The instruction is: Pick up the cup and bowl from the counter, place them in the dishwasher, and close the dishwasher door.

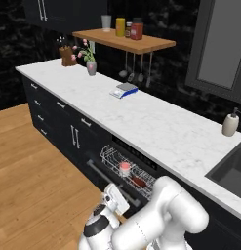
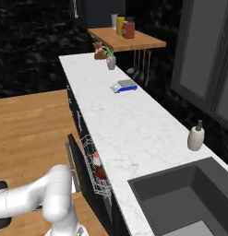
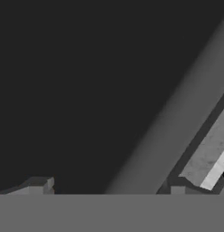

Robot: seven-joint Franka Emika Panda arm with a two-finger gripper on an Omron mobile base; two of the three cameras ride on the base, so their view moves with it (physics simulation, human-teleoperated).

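Note:
The cup, grey-white with a red top, stands in the white wire rack of the dishwasher, and the dark reddish bowl lies beside it. From the right, the cup and bowl sit behind the dishwasher door, which is raised partway. My gripper is open, close against the black door panel. The grey bar handle runs diagonally past my fingertips. My white hand hangs low at the door's outer face. The counter is white marble.
A blue-and-white scale and a flower vase sit on the counter. A beige soap bottle stands by the dark sink. Black drawers line the left, with wooden floor in front. A wooden shelf carries jars.

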